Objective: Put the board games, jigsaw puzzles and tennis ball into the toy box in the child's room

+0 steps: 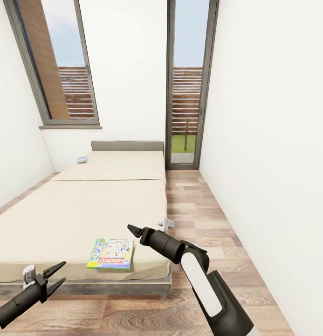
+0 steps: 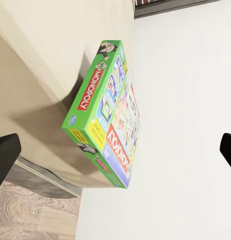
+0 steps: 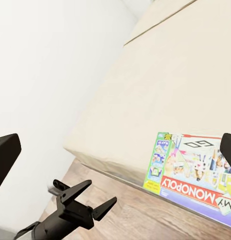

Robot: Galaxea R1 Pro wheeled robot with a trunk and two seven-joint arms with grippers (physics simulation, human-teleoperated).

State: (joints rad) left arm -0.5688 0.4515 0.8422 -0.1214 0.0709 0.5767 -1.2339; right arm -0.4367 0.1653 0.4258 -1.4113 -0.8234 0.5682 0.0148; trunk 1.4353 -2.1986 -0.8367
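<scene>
— On the near right corner of the wide low bed with the cream mattress (image 1: 77, 205), what lies there?
— A flat green Monopoly game box (image 1: 111, 254), flat on the mattress, close to the grey padded edge. A second small blue-green box (image 1: 82, 160) sits far off at the left of the headboard end.
— And the grippers?
— The left gripper (image 1: 56, 275) hovers low at the near left, just off the bed's edge, black fingers spread apart, empty. The right gripper (image 1: 134, 229) hangs just right of the Monopoly box; fingers look apart in the wrist view, gripping nothing.
</scene>
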